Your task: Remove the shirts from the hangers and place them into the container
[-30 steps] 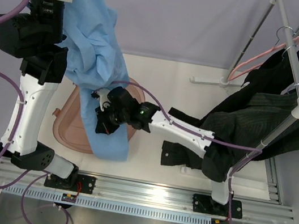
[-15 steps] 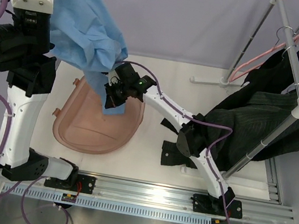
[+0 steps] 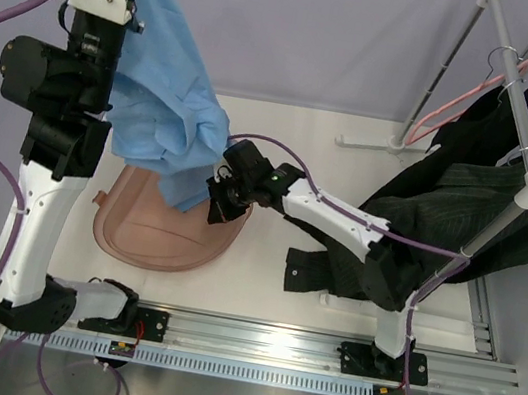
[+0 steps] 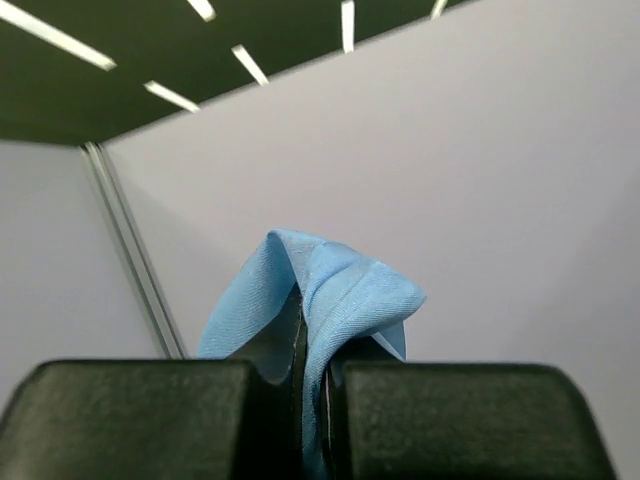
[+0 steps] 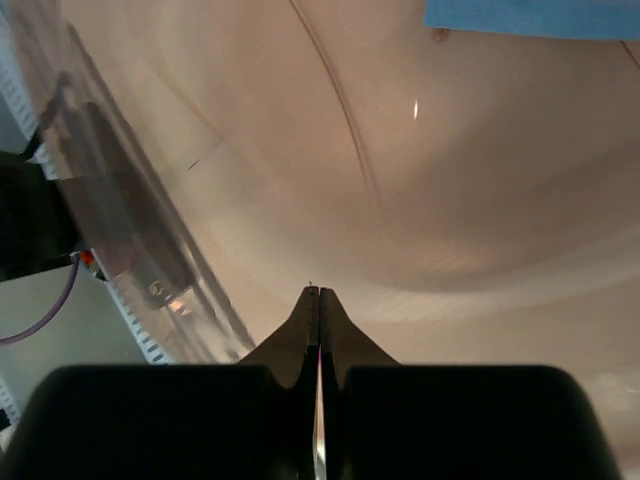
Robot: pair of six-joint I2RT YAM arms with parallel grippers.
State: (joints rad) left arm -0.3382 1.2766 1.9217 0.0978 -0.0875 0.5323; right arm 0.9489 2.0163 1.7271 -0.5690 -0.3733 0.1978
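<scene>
While the left arm is reaching high at the left side, the left gripper [image 4: 312, 380] is pinching a fold of the light blue shirt [image 3: 165, 90] between jaws pressed together on the cloth. The shirt is hanging free of any hanger, draping down past the arm, and its lower end is dangling over the far part of the container [image 3: 136, 232]. Whether the hem is touching the tub I cannot tell. The container is sitting on the table [image 3: 294, 142] in front of the left arm, and nothing is lying in it yet.

Just right of the hem, the right gripper [image 3: 217, 208] is hovering over the container's right rim. Its jaws are pressed together with nothing between them, the wrist view showing only the tub's pinkish floor below and a strip of blue cloth beyond.

Further right, the black shirt [image 3: 479, 122] and the pinstriped shirt [image 3: 474, 213] are hanging from the rack pole [image 3: 522, 109], their hangers mostly hidden under cloth, and one dark end is trailing onto the table. A pink hanger [image 3: 457, 103] is hanging bare on the pole.

I am judging the task as roughly a third along: one shirt is off its hanger but not yet dropped in, and two are waiting on the rack.
</scene>
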